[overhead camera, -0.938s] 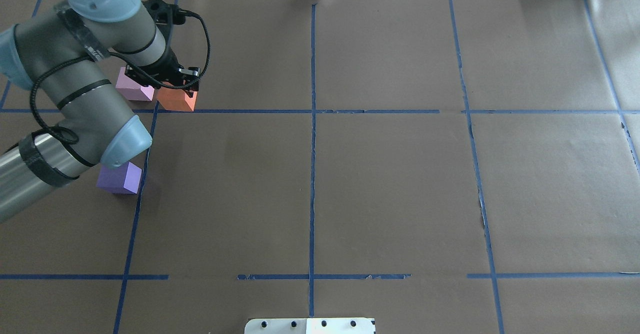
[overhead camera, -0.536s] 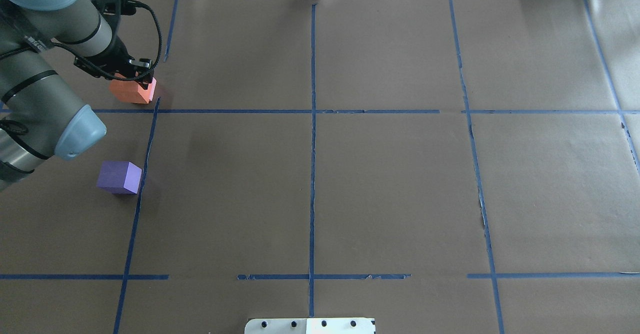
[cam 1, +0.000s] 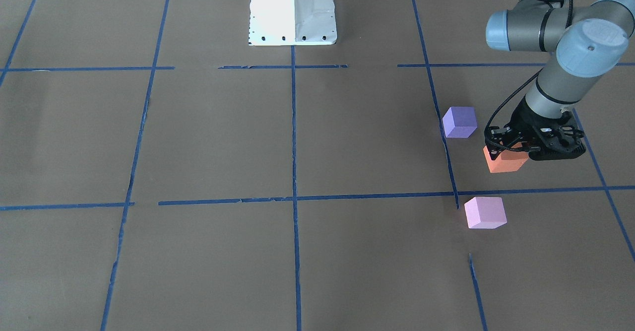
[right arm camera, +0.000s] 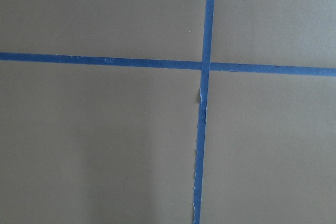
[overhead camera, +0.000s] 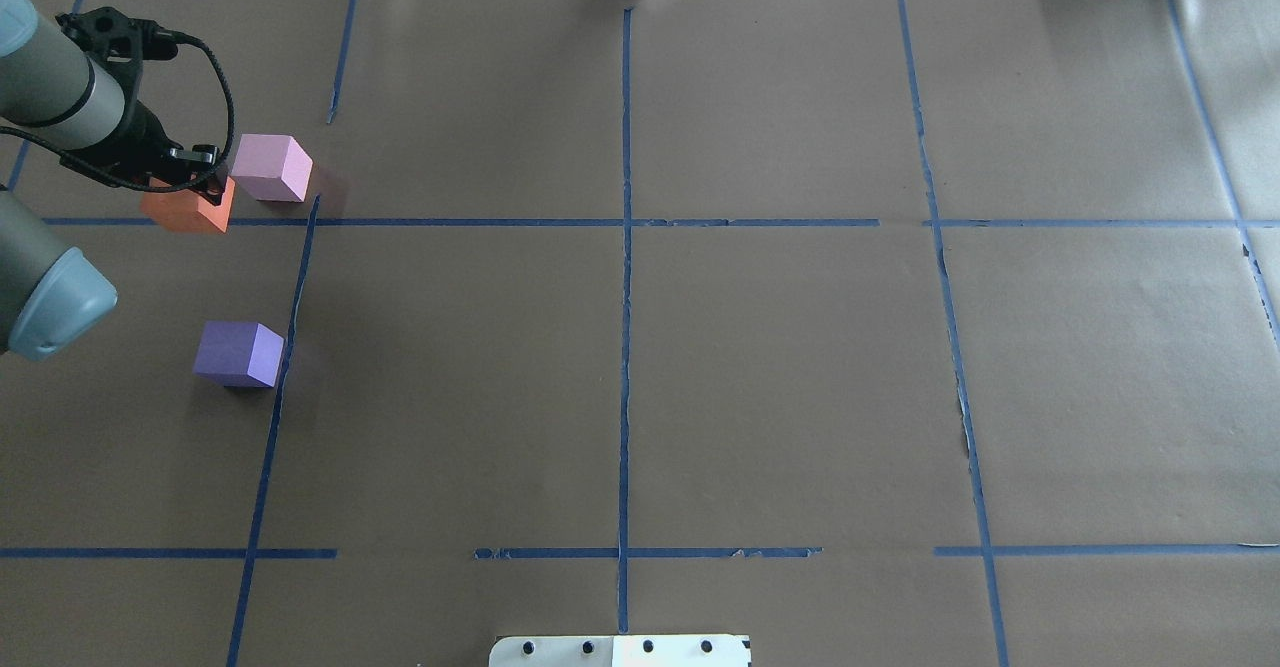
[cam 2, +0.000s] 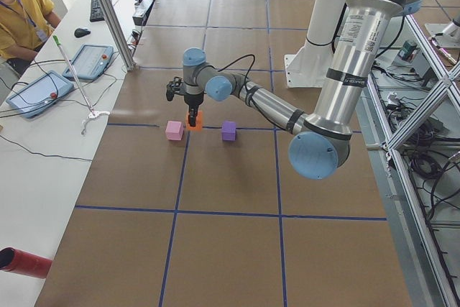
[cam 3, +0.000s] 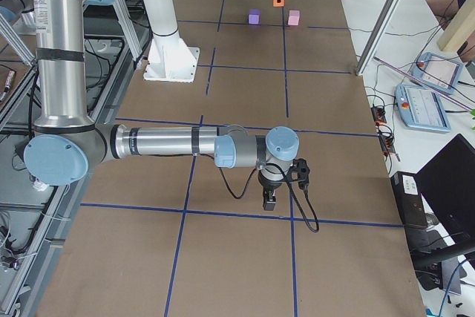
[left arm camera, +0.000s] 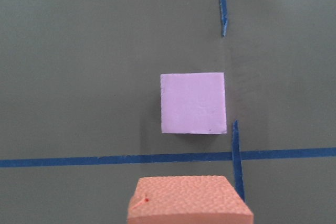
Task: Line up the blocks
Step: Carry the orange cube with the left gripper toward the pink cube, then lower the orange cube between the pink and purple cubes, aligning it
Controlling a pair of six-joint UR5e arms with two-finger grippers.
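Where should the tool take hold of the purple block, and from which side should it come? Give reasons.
Grip the purple block across two opposite side faces, coming down from above. It is a cube lying flat on the table, well apart from the pink block and the orange block in the left tool. Square the wrist to its faces.

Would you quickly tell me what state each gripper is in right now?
Left gripper: closed, holding the orange block.
Right gripper: empty, above the table; whether it is open or closed cannot be told, as it shows only in the right side view.
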